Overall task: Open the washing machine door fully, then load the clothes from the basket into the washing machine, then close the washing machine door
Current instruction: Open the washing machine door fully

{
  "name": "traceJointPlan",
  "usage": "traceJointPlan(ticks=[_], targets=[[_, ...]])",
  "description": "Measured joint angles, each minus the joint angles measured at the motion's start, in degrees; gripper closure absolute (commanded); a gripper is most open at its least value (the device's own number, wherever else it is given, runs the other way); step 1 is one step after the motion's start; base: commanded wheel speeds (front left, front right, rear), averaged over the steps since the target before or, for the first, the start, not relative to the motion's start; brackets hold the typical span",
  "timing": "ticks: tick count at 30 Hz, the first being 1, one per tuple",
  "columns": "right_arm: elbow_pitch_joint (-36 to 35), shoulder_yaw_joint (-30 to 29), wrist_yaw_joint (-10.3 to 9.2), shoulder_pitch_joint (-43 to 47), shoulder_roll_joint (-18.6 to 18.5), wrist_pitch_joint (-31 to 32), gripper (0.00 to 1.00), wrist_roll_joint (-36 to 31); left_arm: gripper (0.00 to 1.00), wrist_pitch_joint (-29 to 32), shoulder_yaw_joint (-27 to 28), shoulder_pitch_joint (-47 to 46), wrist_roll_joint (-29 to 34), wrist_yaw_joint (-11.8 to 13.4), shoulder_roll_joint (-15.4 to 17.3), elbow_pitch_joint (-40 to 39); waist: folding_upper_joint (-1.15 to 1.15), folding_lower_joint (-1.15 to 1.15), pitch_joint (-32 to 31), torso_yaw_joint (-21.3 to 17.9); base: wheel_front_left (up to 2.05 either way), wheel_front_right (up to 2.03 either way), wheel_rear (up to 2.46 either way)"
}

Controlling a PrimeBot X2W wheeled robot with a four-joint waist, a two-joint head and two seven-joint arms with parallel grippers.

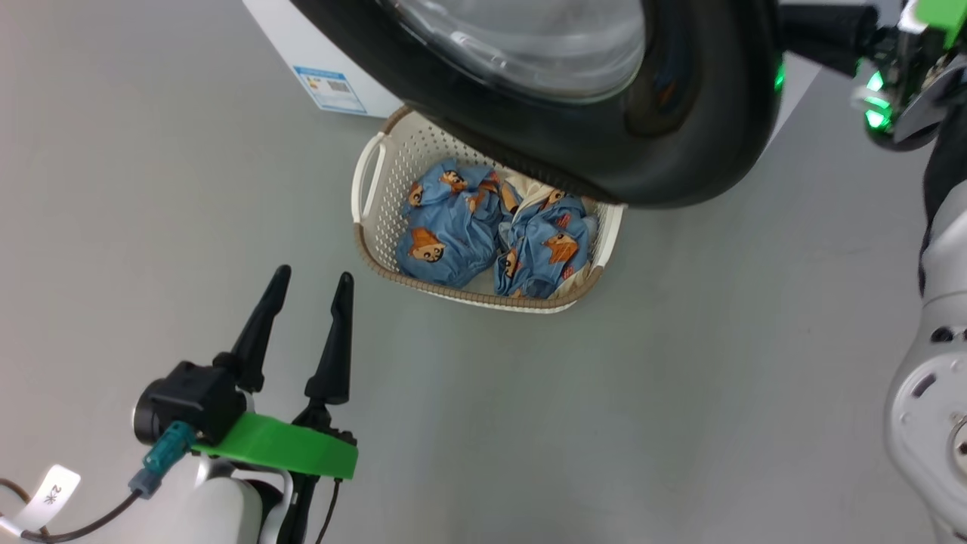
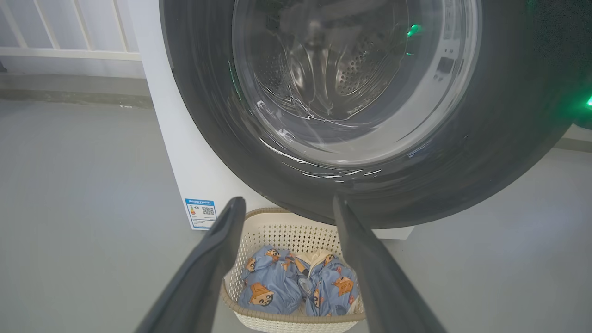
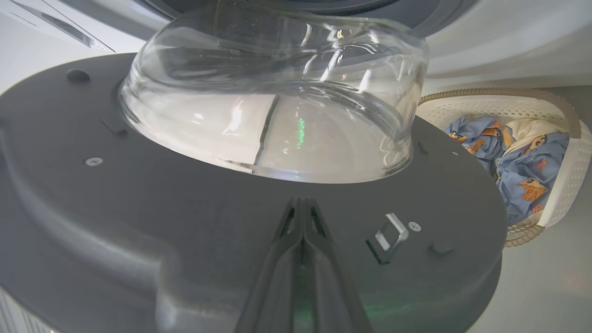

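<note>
The basket [image 1: 399, 170] sits on the grey floor [image 1: 680, 378] just in front of the washing machine [image 1: 302, 45], partly under the open washing machine door [image 1: 680, 151]. It holds the clothes [image 1: 446, 227]: two crumpled blue bundles side by side, with some cream-white cloth between and behind them. In the head view the door's black rim hides the basket's far right corner. One blue label sticker [image 1: 331, 89] shows low on the machine. Through the glass, the left wrist view shows the perforated drum [image 2: 351, 74], blurred by reflections. The left gripper [image 1: 313, 273] hangs near the basket, fingers spread and empty. The right gripper [image 3: 301, 203] has its two fingers pressed together over the door's dark inner face; whether they touch it cannot be told.
</note>
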Motion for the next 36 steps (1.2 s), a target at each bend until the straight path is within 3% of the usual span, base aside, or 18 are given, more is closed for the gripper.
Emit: traceJointPlan(ticks=[11, 26, 36], targets=[[-4.8, 18.6, 0.00, 11.1, 0.2, 0.8, 1.00, 17.8, 0.00, 0.0, 0.6, 1.6, 1.2, -0.5, 0.0, -0.5, 0.00, 0.00, -3.4, -1.6, 0.00, 0.00, 0.00], [-10.7, 47.2, 0.00, 20.9, -0.2, -9.5, 1.00, 38.4, 0.00, 0.0, -0.2, 2.1, 1.4, -1.0, 0.0, -1.0, 0.00, 0.00, -4.7, -1.2, 0.00, 0.00, 0.00], [-10.1, 59.2, 0.00, 20.9, -0.4, -16.1, 1.00, 45.9, 0.00, 0.0, -0.5, 2.1, 1.2, -1.0, 0.1, -1.0, 0.00, 0.00, -4.6, -0.5, 0.00, 0.00, 0.00]])
